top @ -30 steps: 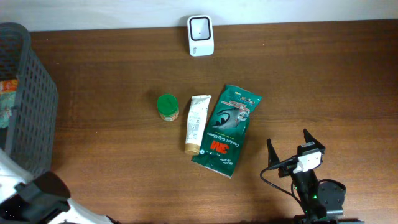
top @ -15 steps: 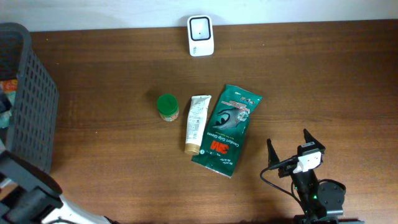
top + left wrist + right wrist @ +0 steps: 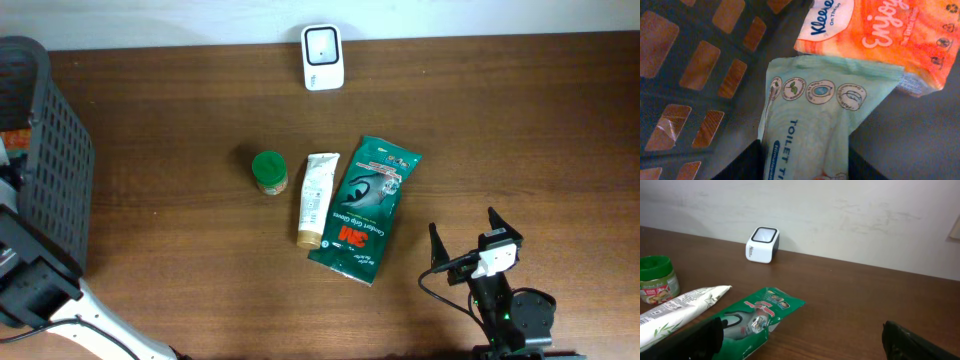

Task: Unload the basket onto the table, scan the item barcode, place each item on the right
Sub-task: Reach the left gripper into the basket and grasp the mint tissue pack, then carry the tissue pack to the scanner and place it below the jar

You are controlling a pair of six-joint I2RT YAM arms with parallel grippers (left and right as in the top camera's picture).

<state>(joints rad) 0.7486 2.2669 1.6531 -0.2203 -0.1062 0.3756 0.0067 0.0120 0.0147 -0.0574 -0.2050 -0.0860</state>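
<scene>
A dark brown wooden table (image 3: pixel 520 130) runs up to a pale wall. Nearest the robot, at about 5 o'clock on the tabletop, the right gripper (image 3: pixel 462 226) waits with its fingers spread wide and nothing between them.

At 9 o'clock stands a dark mesh basket (image 3: pixel 50 150), and the left arm reaches down into it. Seen from the left wrist, the left gripper (image 3: pixel 804 147) has a finger against each long edge of a pale green toilet wipes pack (image 3: pixel 815 115). The pack narrows between them, so it looks pinched. I cannot tell how firm the hold is. This pack, lying on the basket floor, is my guess for the item to scan. An orange Kleenex pack (image 3: pixel 875 35) lies at its 1 o'clock, touching its far end.

In the middle of the table, well clear of both grippers, a green-lidded jar (image 3: pixel 268 171), a cream tube (image 3: pixel 317 198) and a green 3M pouch (image 3: pixel 364 208) lie side by side. Farthest off, at 12 o'clock against the wall, sits the white scanner (image 3: pixel 322 44).

The step in hand appears to be gripping and lifting the pack. It is soft, so the grip should be snug enough to stop it sagging or slipping. Lift it straight up so it clears the Kleenex and the basket wall. No barcode shows on the upper face, so the pack probably needs turning before it meets the scanner.
</scene>
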